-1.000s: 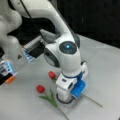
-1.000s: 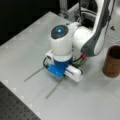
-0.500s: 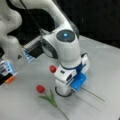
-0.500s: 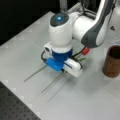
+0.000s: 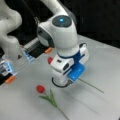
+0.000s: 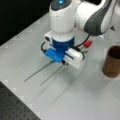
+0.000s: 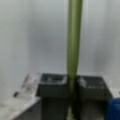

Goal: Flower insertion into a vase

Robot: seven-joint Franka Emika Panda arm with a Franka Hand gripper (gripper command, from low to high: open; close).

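Fingers of the white-and-blue gripper (image 7: 72, 86) are closed on the thin green stem (image 7: 74, 37) of a red artificial flower held above the desk, a light, bendy thing best pinched mid-stem, while the dark brown cylindrical vase (image 6: 113, 62) stands apart toward the desk's right edge.

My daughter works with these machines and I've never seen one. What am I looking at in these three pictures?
It is a white robot arm ending in a gripper, a two-fingered clamp. Two pictures come from cameras off the arm; the third looks down from its wrist. At the grey table are two artificial flowers. The gripper is raised above the table, its fingers closed around one green stem. In a front view, the other flower, red-headed, lies apart beside the gripper. The dark brown vase stands upright at a front view's right; no flower shows in it.
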